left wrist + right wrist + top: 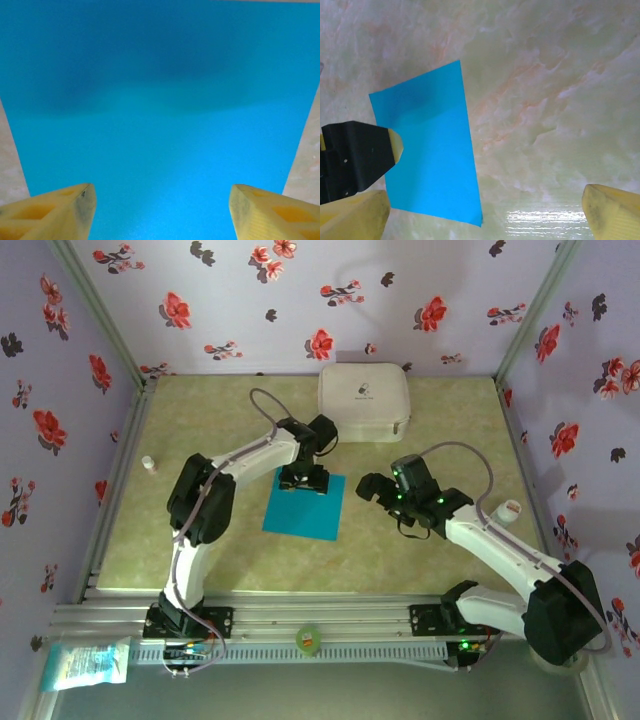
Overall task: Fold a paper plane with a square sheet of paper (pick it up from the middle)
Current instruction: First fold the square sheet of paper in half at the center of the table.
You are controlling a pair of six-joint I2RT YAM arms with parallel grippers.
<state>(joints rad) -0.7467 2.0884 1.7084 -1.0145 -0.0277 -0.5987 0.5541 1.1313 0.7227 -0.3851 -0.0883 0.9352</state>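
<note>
The square sheet of paper [305,508] is turquoise-blue and lies flat on the marbled table near the middle, with no fold showing. My left gripper [303,479] points down over the sheet's far edge. Its yellow fingers [60,212] stand wide apart with only blue paper [160,110] between them, so my left gripper [162,212] is open. My right gripper [374,490] hovers just right of the sheet, open and empty. In the right wrist view the sheet [432,165] lies left of my right gripper [482,220], and the left gripper's fingertip [395,145] rests over it. The paper plane is out of view.
A white rounded zip case [364,400] sits at the back of the table, behind the sheet. A small white bottle [149,464] stands at the left edge and a white cap-like object [508,510] at the right. Floral walls enclose three sides.
</note>
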